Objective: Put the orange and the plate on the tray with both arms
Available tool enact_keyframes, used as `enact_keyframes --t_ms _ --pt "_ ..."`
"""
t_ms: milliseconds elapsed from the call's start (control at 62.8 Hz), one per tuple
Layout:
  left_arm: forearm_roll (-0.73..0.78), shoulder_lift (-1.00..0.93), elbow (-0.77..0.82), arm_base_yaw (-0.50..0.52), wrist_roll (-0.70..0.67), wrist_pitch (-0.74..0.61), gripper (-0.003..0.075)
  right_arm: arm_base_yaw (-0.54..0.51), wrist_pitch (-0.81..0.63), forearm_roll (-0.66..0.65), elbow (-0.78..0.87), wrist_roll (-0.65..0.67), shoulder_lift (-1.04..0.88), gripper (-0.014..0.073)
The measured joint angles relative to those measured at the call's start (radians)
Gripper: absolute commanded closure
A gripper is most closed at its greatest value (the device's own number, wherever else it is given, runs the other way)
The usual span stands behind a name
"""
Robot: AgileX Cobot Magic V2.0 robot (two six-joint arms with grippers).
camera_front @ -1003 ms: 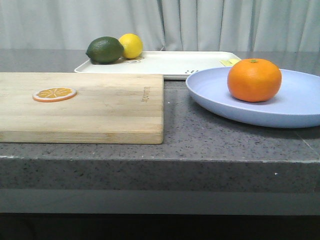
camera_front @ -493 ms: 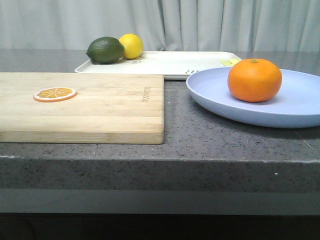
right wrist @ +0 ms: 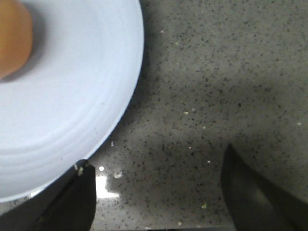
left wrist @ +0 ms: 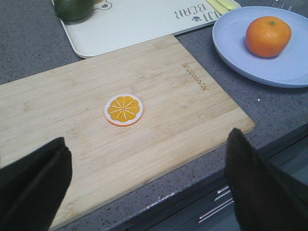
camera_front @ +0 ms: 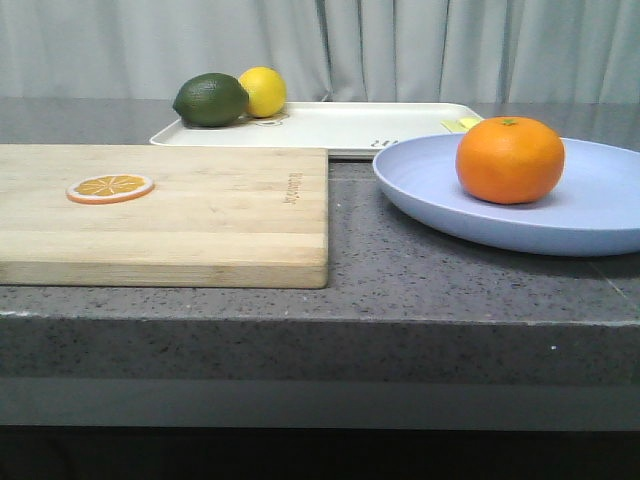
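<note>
The orange (camera_front: 509, 159) rests on the pale lavender-blue plate (camera_front: 590, 215) at the right of the counter; both also show in the left wrist view, orange (left wrist: 268, 36) on plate (left wrist: 231, 36). The cream-white tray (camera_front: 350, 128) lies behind, tray (left wrist: 134, 21). My left gripper (left wrist: 151, 180) hovers open above the near edge of the wooden cutting board (left wrist: 159, 125), holding nothing. My right gripper (right wrist: 156, 192) is open just above the counter beside the plate's rim (right wrist: 96, 96), one finger close to the rim; the orange (right wrist: 14, 41) shows only partly. Neither gripper appears in the front view.
A wooden cutting board (camera_front: 200, 210) with a thin orange slice (camera_front: 110, 187) fills the left of the counter. A green lime (camera_front: 210, 99) and yellow lemon (camera_front: 262, 91) sit on the tray's far left corner. The counter's front edge (camera_front: 320, 320) is near.
</note>
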Motion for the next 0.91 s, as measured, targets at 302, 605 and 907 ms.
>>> enact_keyframes --t_ms 302,605,907 --pt "0.018 0.000 0.004 0.000 0.000 -0.003 0.0102 -0.203 0.242 0.269 -0.277 -0.253 0.295 0.0042" --pt "0.022 0.000 0.007 0.000 0.000 -0.003 0.0102 -0.273 0.263 0.490 -0.299 -0.424 0.439 0.0042" --pt "0.022 0.000 0.007 0.000 0.000 -0.003 0.0102 -0.273 0.231 0.553 -0.299 -0.465 0.531 0.0218"
